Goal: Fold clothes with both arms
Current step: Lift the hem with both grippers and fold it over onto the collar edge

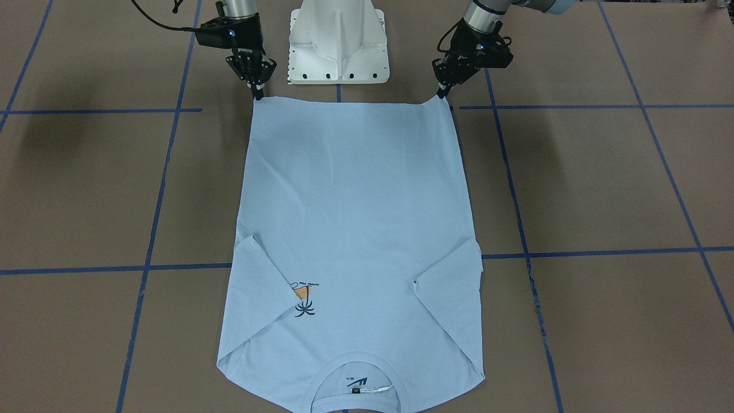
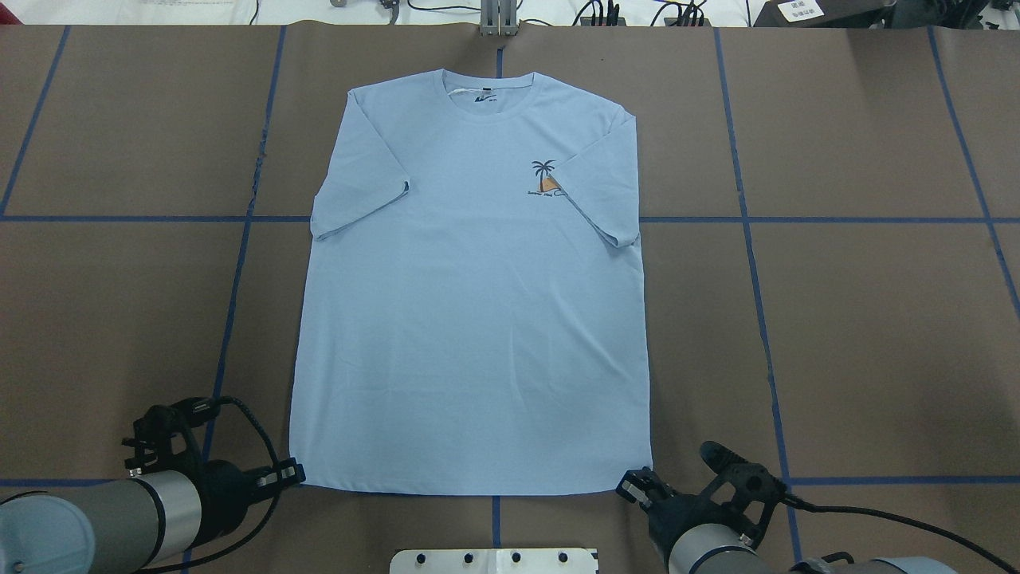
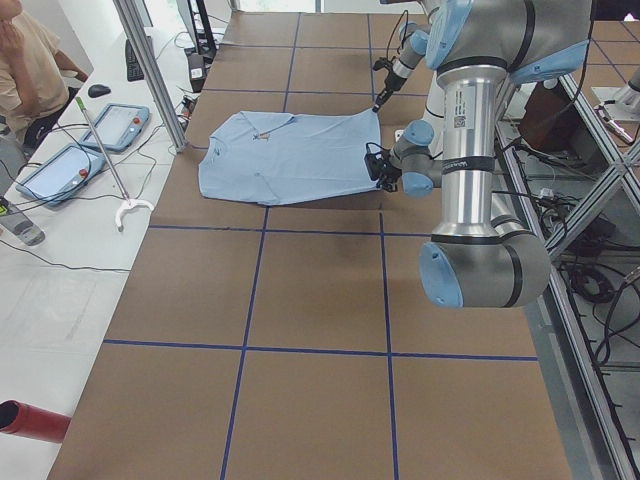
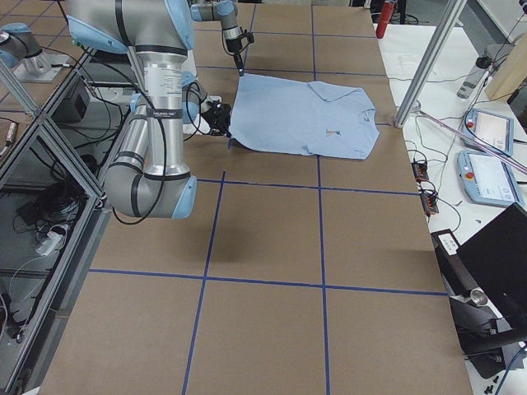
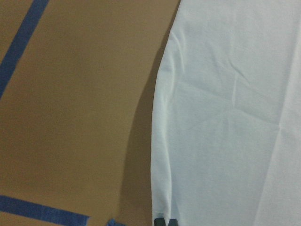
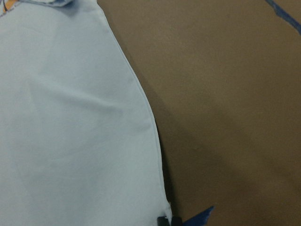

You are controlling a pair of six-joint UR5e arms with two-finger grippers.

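Shirt (image 1: 355, 218): lying flat on tabletop (image 1: 602, 183), extending forward from both hands. Left hand (image 1: 442, 93), right hand (image 1: 257, 93): each pinching a hem corner, closed narrow. Risk: shallow corner grips slipping on lifting, one side dropping, fold going askew.

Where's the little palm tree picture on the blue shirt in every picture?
Front-facing: small orange-and-dark palm print on the light blue T-shirt, lower left of middle.
Overhead: upper right of middle.
Exterior left: tiny speck, upper left.
Exterior right: tiny speck, upper middle.
Left wrist: not in it.
Right wrist: maybe the orange bit, top-left corner.
Shared landmark: the round collar nearby.
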